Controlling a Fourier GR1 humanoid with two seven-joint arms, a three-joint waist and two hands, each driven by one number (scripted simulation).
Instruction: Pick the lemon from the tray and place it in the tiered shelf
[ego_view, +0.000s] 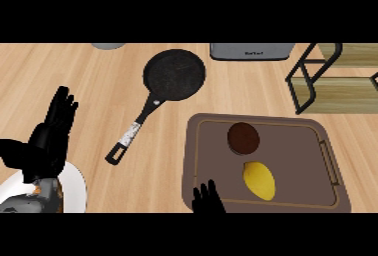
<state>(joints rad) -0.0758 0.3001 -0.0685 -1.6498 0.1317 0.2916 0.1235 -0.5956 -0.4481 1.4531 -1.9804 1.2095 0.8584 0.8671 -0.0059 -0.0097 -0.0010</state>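
Observation:
A yellow lemon (259, 180) lies in the near middle part of the brown tray (210, 130). A dark brown round item (243, 137) sits in the tray just beyond it. The tiered shelf (325, 80), black-framed with wooden boards, stands at the far right. Only the fingertips of my right hand (207, 199) show at the lower edge, straight, over the tray's near left rim and left of the lemon. My left hand (50, 137) rests open at the far left, fingers up, away from the tray.
A black frying pan (173, 75) with a long handle (131, 132) lies left of the tray. A grey appliance (249, 51) stands at the back, and a grey round object (108, 45) at the back left.

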